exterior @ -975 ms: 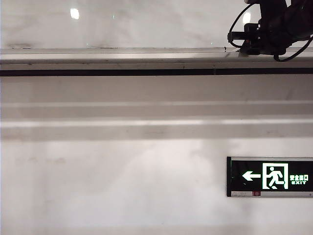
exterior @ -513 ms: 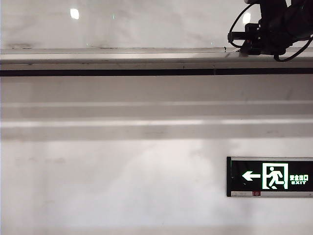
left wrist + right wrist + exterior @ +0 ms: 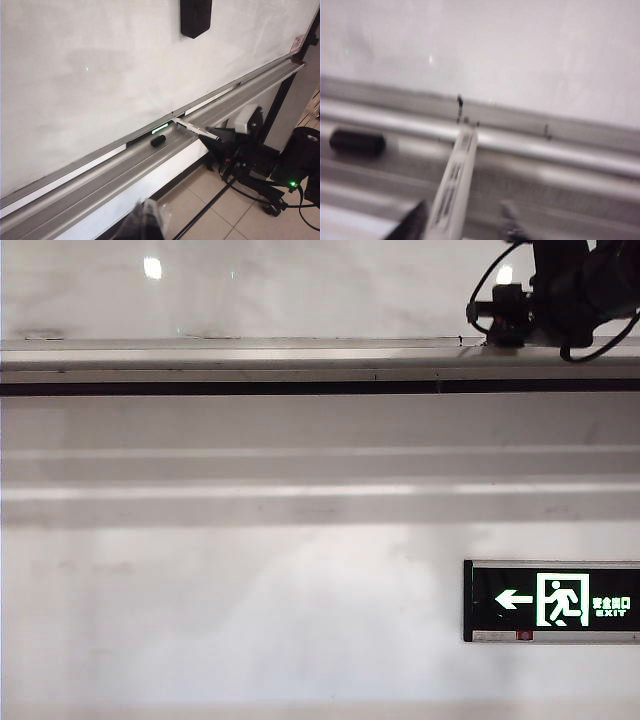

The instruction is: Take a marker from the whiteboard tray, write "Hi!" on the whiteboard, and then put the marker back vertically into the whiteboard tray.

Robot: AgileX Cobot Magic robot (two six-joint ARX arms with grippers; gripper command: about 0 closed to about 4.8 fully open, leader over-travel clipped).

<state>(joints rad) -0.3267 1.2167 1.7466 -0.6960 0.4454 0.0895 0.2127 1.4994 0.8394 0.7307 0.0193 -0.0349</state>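
"Gripper on the right (image 3: 503, 324), up at the right end of the whiteboard tray (image 3: 250, 352). Lifted a shade against a second ago — no pale bit under it any more."

"Open or closed?"

"Part open; blurred. One dark finger (image 3: 412, 222) just beside the marker (image 3: 455, 185), nothing clearer."

"And the marker itself?"

"Tilted, not upright: tip at the back of the tray by the whiteboard (image 3: 100, 75), rear end at the gripper. Black cap (image 3: 158, 140) lying loose in the tray, apart from the barrel."

"Meaning?"

"Probably a letting-go under way — yet not vertical. No 'Hi!' on the stretch of board in view either."

"Left gripper (image 3: 147, 222)?"

"Hanging back above the tray, a dark blur; state unreadable."
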